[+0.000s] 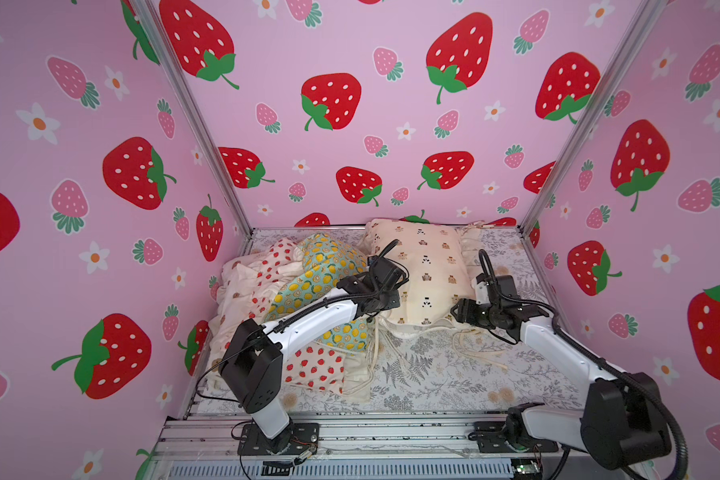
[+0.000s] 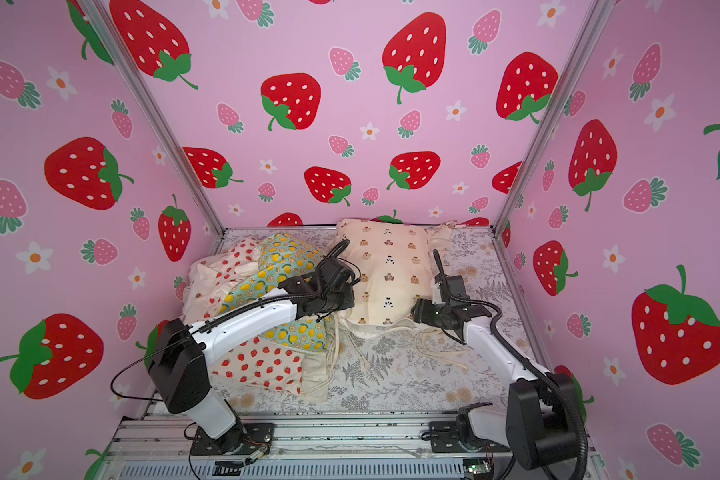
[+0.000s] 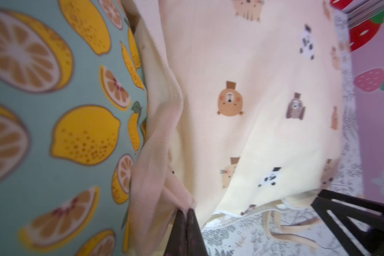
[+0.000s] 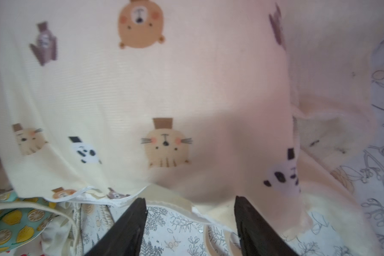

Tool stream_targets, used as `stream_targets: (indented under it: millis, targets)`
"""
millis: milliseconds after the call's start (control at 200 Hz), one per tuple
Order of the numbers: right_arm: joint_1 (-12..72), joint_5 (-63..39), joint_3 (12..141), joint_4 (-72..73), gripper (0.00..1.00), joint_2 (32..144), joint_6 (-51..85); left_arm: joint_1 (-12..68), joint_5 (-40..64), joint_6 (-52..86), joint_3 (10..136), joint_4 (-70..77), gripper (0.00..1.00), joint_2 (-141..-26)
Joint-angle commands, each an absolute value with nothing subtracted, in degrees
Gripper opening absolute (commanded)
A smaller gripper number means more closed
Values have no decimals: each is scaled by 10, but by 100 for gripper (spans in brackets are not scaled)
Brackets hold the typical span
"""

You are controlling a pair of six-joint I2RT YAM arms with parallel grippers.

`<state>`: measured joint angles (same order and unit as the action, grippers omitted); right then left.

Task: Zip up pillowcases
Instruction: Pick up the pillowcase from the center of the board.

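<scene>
Bear pillowcase [image 1: 425,266] lies beside heaped lemon pillowcase [image 1: 304,286] and strawberry pillowcase [image 1: 312,365].

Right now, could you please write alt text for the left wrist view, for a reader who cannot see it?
The left pincer is shut on a cream fabric fold that runs between the teal lemon pillowcase and the cream animal-print pillowcase. A grey fern-print sheet lies under them.

Robot lab booth, strawberry-print backdrop walls [image 1: 391,104], aluminium frame posts [image 1: 192,112], slotted base rail [image 1: 391,432]
</scene>
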<state>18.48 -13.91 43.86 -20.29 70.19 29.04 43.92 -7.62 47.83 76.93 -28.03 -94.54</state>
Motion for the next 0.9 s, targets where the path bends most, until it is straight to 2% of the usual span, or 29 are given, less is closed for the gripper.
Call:
stream_targets:
  millis: [0,155,405,730,810,895]
  targets:
    - [215,-167,436,-245,67,651,306,443,-19,562,752,-205,0,-911]
    - [267,-186,415,-240,67,595,339,452,0,658,729,-140,0,-863]
    - [353,-186,403,-191,64,554,417,480,-29,714,777,-136,0,-826]
    - [373,-203,362,-143,52,454,458,490,-42,743,777,-109,0,-811]
    - [373,-207,352,-119,42,455,462,491,-42,744,775,-99,0,-811]
    - [373,-222,351,-101,39,479,466,491,-40,749,777,-103,0,-812]
